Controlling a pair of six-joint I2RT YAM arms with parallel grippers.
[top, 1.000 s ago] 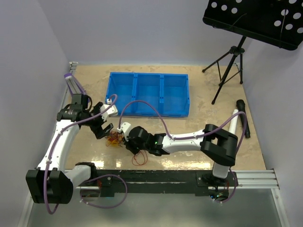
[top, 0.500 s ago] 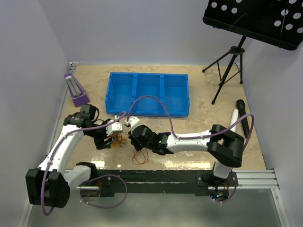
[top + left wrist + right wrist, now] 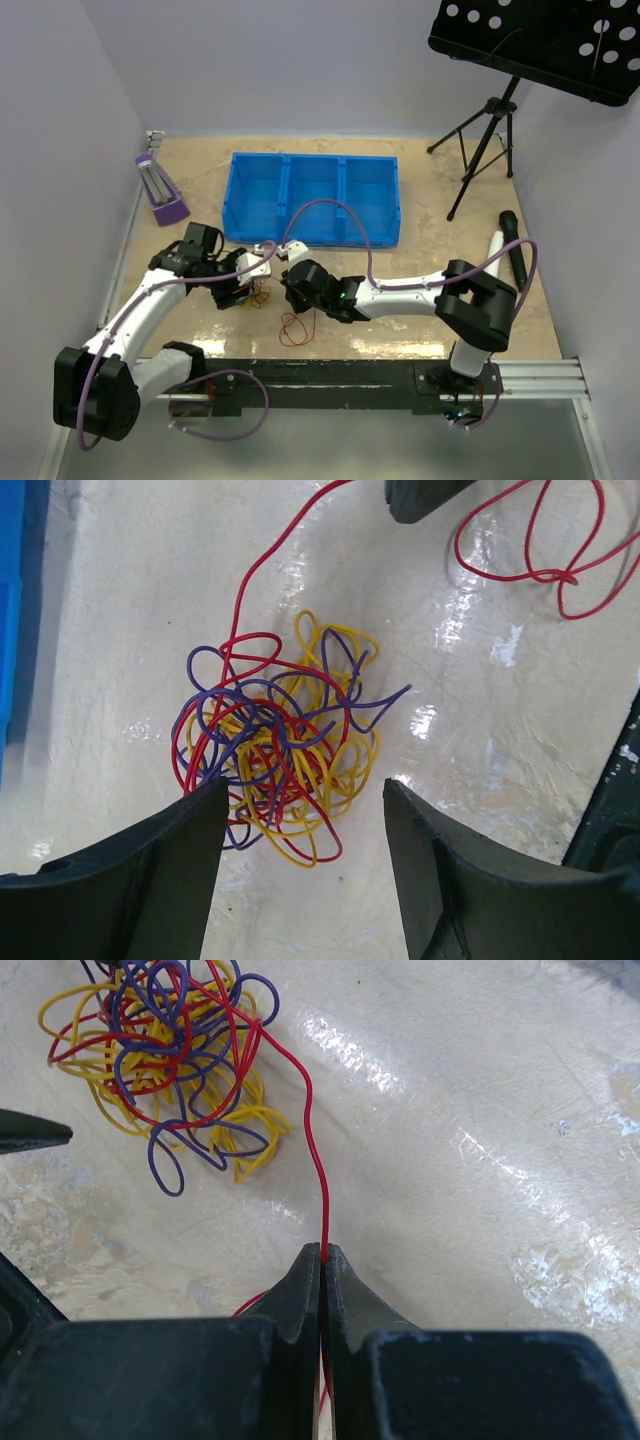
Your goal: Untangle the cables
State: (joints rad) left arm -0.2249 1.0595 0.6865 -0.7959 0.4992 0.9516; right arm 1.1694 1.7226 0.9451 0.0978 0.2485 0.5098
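Note:
The cables (image 3: pixel 275 755) lie as a small clump of red, yellow and purple wire on the glossy table; the same cables (image 3: pixel 252 293) show in the top view between the two arms. My left gripper (image 3: pixel 305 792) stands open just over the clump's near edge, its left finger (image 3: pixel 150 880) overlapping a few loops. One red cable (image 3: pixel 312 1170) runs out of the clump (image 3: pixel 165 1055) into my right gripper (image 3: pixel 322 1250), which is shut on it. A loose red loop (image 3: pixel 293 328) trails on the table beside the right gripper (image 3: pixel 282 280).
A blue three-compartment bin (image 3: pixel 315 232) sits behind the clump. A purple holder (image 3: pixel 160 192) stands at the back left. A black tripod stand (image 3: pixel 485 140) and a black bar (image 3: pixel 514 250) are at the right.
My left gripper has come in over the clump and narrowed its jaws. My right gripper has shut on the red cable and shifted a little back and right.

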